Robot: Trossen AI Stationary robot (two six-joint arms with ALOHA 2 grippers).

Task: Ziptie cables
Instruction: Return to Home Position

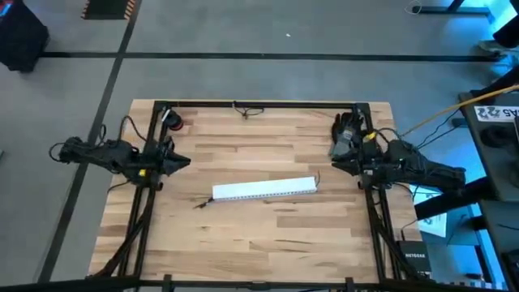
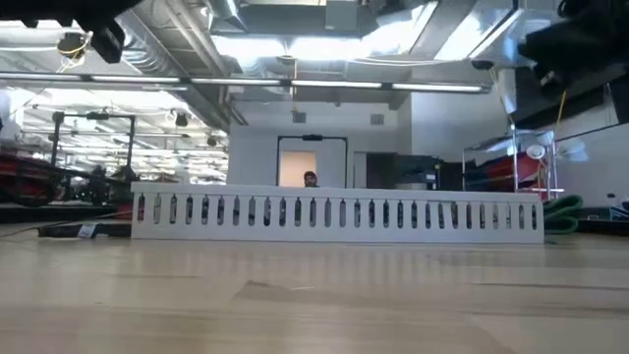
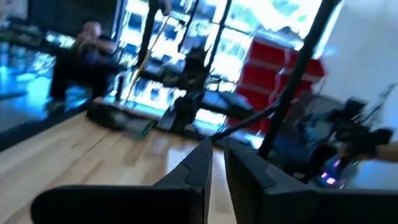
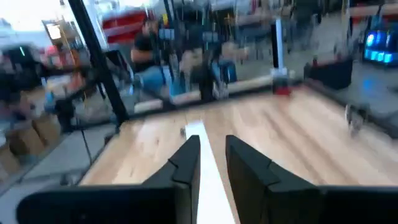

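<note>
Cables (image 1: 200,203) are almost wholly out of sight inside the closed white cable duct (image 1: 263,189), which lies slantwise in the middle of the table (image 1: 243,243). Only thin dark tails poke out at its two ends. Judging by those tails, the wires are light, limp and easily snagged. They would slide or kink if tugged by an end, so pulling there looks unwise. The duct is the stiff, light part (its slotted wall shows plainly in the low view), and a hold across its narrow width near the middle seems the safest way to shift the whole lot. Its smooth plastic may prove slippery.

Neither arm is near it. The left gripper (image 3: 217,149) sits back at the table's left edge and the right gripper (image 4: 212,146) at the right edge. Each has its fingers drawn all but together, with a mere slit between them and nothing held
</note>
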